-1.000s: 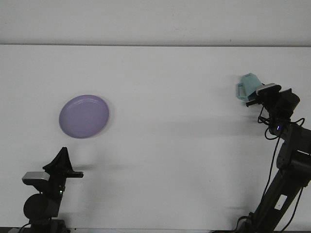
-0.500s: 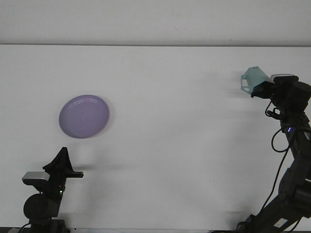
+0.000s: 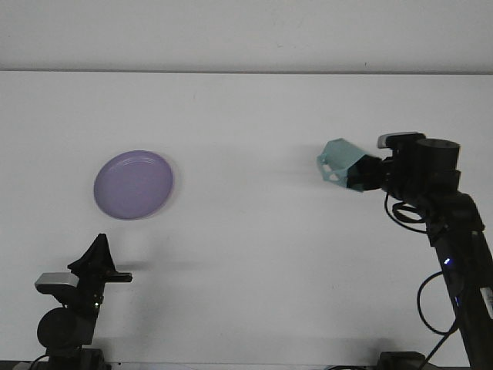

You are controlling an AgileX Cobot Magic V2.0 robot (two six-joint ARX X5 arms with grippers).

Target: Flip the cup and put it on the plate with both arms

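A plain white table point(image 3: 254, 254) fills the view, matte and smooth, ending at a thin dark edge line near the top, with a pale grey wall point(image 3: 246, 31) beyond it. The plate point(image 3: 133, 184) lies flat on the left part of the table: a round, shallow, lilac dish with a slightly raised rim and a dull, plastic-looking finish. Well to the right of the plate, and at about the same height in the picture, the cup point(image 3: 343, 163) is held in the air on its side; it is pale teal, faceted rather than round, with angular flat faces that look slightly glossy, and its end points left, toward the plate. A faint shadow falls on the table near it. The right gripper point(image 3: 370, 173) is clamped on the cup's right end, its dark fingers closed against the cup's body, and the black arm behind it drops to the lower right corner with loose black cables and a small blue light on the link. Below the plate, near the bottom edge, the left gripper point(image 3: 98, 254) points upward from its black, rounded joint with a small silver block beside it; it holds nothing, touches nothing, and its fingers meet in a single dark point, though the gap between them cannot be made out.
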